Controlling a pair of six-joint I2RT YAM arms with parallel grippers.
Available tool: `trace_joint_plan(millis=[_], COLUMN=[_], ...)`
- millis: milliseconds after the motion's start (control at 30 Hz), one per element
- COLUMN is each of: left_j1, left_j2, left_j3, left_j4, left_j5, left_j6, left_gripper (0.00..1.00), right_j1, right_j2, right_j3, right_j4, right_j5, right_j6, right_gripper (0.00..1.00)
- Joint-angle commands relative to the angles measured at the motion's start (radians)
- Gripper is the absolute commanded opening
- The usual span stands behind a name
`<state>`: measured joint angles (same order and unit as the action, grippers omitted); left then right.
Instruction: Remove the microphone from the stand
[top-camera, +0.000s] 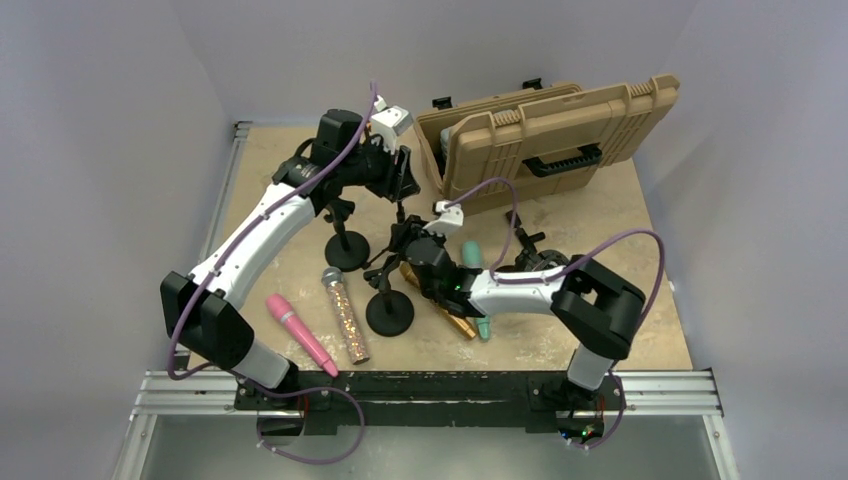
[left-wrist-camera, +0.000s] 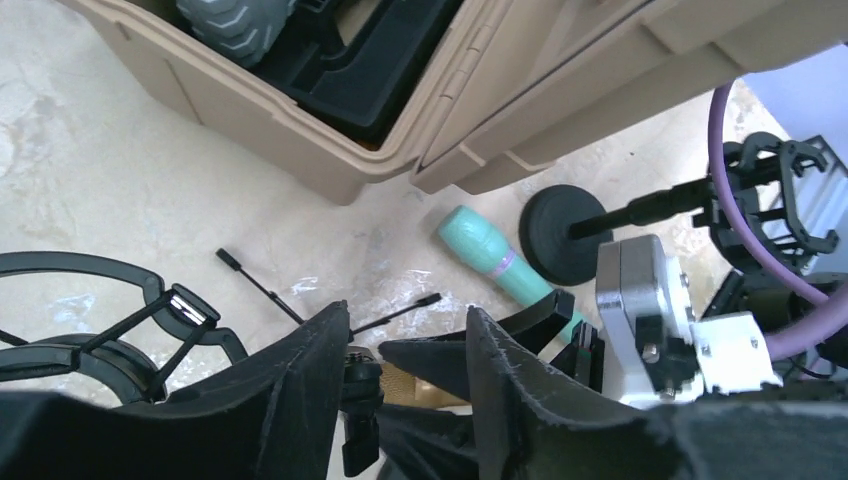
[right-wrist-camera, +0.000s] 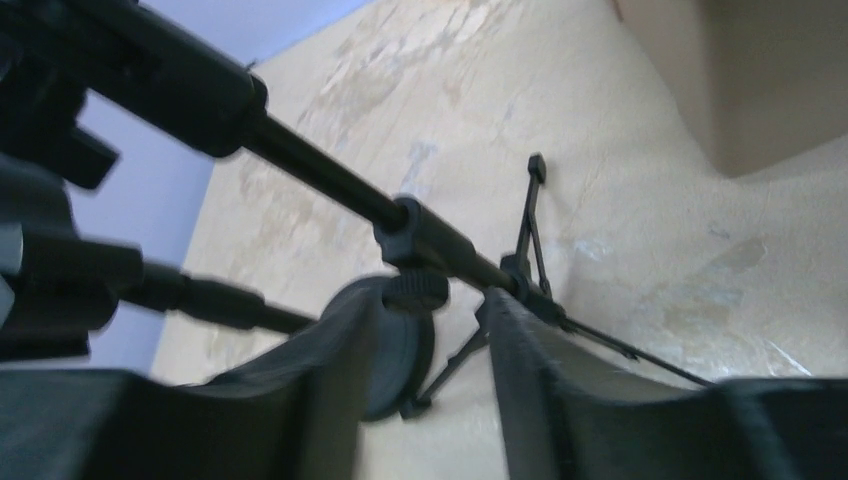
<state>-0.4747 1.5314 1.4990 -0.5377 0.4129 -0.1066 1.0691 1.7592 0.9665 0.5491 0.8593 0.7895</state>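
Note:
A gold microphone (top-camera: 457, 318) lies low under my right arm, beside a black stand with a round base (top-camera: 390, 313). Its gold mesh shows between my left fingers in the left wrist view (left-wrist-camera: 418, 386). My left gripper (top-camera: 402, 180) hangs over the stand's top, open; a black stand knob (left-wrist-camera: 360, 388) sits by the left finger (left-wrist-camera: 300, 380). My right gripper (top-camera: 412, 243) is open, its jaws on either side of the stand's black rod (right-wrist-camera: 440, 250), the round base (right-wrist-camera: 405, 350) beyond. Whether the microphone sits in a clip is hidden.
A teal microphone (top-camera: 474, 283) lies beside the gold one. A pink microphone (top-camera: 300, 333) and a glitter one (top-camera: 346, 316) lie front left. A second stand (top-camera: 346, 248) and a third (top-camera: 525, 243) flank the middle. An open tan case (top-camera: 545, 140) stands at the back right.

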Motion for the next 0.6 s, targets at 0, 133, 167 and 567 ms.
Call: trace_joint_plan(millis=[0,133,167,567], left_j1=[0.001,0.013,0.015,0.027], left_j2=[-0.022,-0.043,-0.047,-0.135], left_j3=[-0.031,-0.018,-0.017,-0.052], left_j4=[-0.126,-0.116,-0.115,-0.082], left_j5=[0.086,0.117,0.117,0.047], left_j6=[-0.068,-0.093,-0.094,-0.086], left_gripper=[0.50,0.60,0.61,0.70], right_j1=[-0.018,-0.093,-0.115,-0.174], right_j2=[-0.136,-0.223,-0.245,-0.207], right_j3=[-0.129,-0.247,-0.277,-0.257], right_j4=[0.150,0.297,0.339,0.399], right_j5=[-0.233,-0.446,-0.493,-0.637], right_j6=[-0.014,0.070,0.093,0.151], right_gripper=[0.53,0.61,0.62,0.66])
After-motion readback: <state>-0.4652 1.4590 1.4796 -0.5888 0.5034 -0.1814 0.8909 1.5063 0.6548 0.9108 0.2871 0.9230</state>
